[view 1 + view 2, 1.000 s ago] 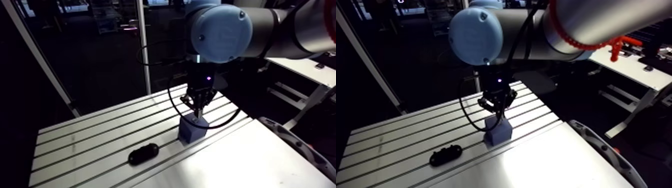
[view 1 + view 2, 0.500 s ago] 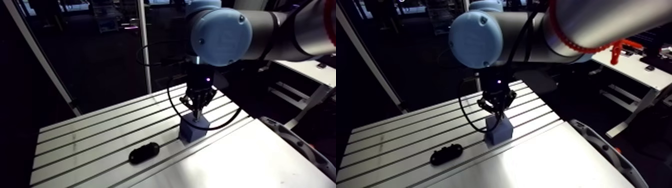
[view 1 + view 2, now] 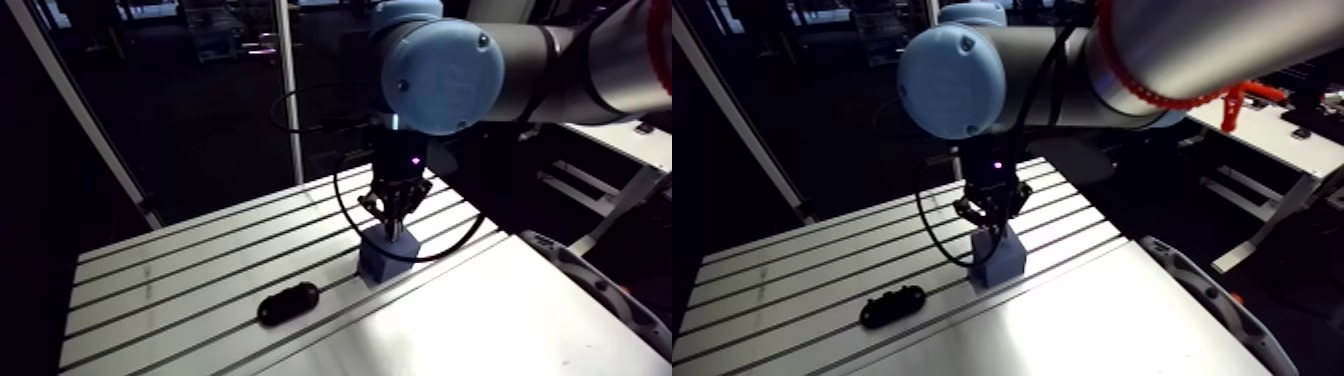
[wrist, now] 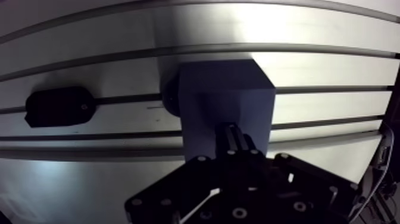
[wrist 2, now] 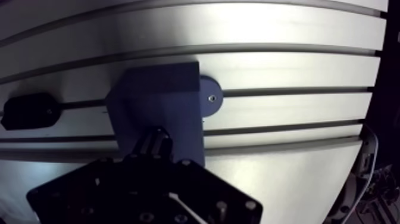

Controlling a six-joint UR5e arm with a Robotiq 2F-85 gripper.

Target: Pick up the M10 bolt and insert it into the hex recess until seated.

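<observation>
Pincer (image 4: 233, 146) stands directly over the blue block (image 4: 226, 95), fingers drawn nearly together and gripping the bolt (image 3: 398, 234), whose lower end meets the block's top face. Depth of seating cannot be judged. A black oval piece (image 4: 58, 106) lies on the bench (image 4: 178, 36) beside the block, apart from it.

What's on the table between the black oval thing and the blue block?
Nothing. In the wrist view, only bare slotted table lies between the black oval piece and the blue block.
</observation>
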